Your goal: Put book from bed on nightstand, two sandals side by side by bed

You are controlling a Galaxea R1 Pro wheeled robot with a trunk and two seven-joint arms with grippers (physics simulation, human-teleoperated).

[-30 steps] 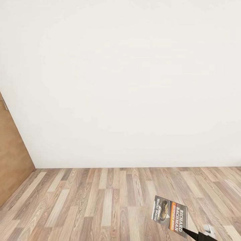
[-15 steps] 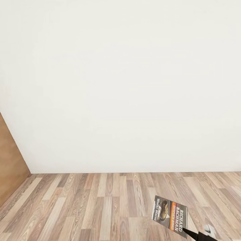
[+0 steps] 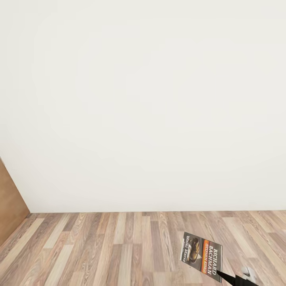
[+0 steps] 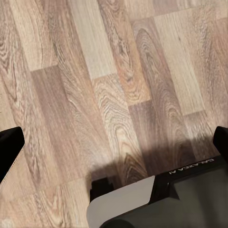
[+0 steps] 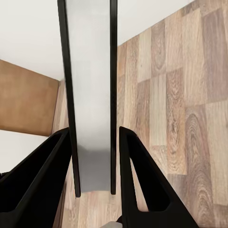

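One thin grey-and-orange paperback book [image 3: 201, 257] stays clamped edge-on in the black right gripper [image 5: 95, 161] as the view swings off the brown wooden door [image 3: 10, 202], so carrying continues; left gripper [image 4: 114, 142] open.

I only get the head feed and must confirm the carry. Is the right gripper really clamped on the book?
Observer: Yes. In the right wrist view, both black fingers press against the book, seen edge-on.
Operator: And the left gripper?
Observer: The left gripper is open and holds nothing; its fingertips sit wide apart over the wood floor.
Operator: Anything below it?
Observer: Part of the robot's own base.
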